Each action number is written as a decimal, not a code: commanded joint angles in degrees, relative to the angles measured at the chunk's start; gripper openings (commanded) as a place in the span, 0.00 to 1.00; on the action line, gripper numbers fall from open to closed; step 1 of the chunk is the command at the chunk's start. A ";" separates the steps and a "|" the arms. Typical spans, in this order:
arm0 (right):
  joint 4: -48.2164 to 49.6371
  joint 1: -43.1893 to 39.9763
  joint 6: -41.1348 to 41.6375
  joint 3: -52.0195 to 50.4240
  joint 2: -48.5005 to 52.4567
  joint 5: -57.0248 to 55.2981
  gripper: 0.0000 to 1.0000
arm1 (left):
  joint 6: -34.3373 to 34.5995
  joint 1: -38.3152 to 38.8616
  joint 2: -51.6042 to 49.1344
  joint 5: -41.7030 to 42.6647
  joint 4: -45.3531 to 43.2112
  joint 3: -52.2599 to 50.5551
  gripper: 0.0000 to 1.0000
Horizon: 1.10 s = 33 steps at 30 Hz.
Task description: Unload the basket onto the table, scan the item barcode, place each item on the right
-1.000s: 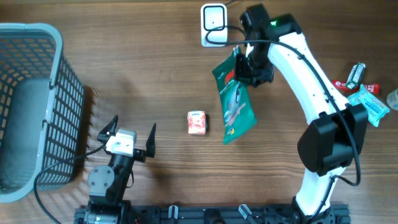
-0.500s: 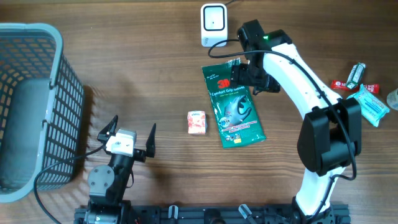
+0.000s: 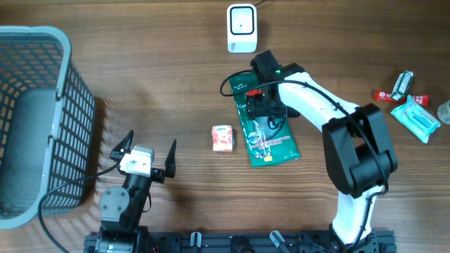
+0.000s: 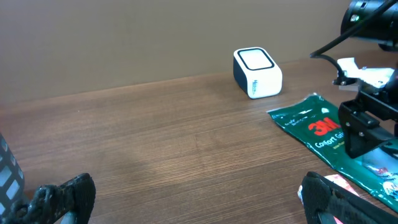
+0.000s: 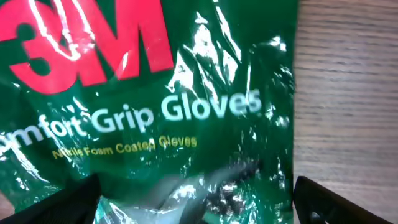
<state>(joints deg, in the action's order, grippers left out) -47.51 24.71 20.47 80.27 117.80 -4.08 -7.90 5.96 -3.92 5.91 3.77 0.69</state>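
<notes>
From overhead I see the green 3M glove packet (image 3: 271, 144) lying flat on the bench (image 3: 176, 77), a little below the white barcode scanner (image 3: 241, 28). The right end effector (image 3: 264, 98) is over its top end. Only my right wrist view lets me read the print, "Comfort Grip Gloves", and it shows those fingers spread wide, gripping nothing. The left end effector (image 3: 144, 158) sits wide open and empty near the grey basket (image 3: 79, 119).
</notes>
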 commanded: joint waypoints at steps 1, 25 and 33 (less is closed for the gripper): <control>0.33 0.09 -1.01 -0.48 4.94 -0.26 0.99 | -0.70 0.26 0.15 0.70 0.02 -0.35 1.00; -44.83 -8.02 15.80 23.87 7.91 52.15 0.04 | -0.70 0.26 0.15 0.70 0.02 -0.35 1.00; -43.19 -8.22 30.56 23.87 7.91 36.72 0.04 | -0.70 0.26 0.15 0.70 0.04 -0.35 1.00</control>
<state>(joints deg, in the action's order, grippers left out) -91.88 16.71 45.34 103.35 125.75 44.84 -7.90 5.96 -3.92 5.91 3.77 0.69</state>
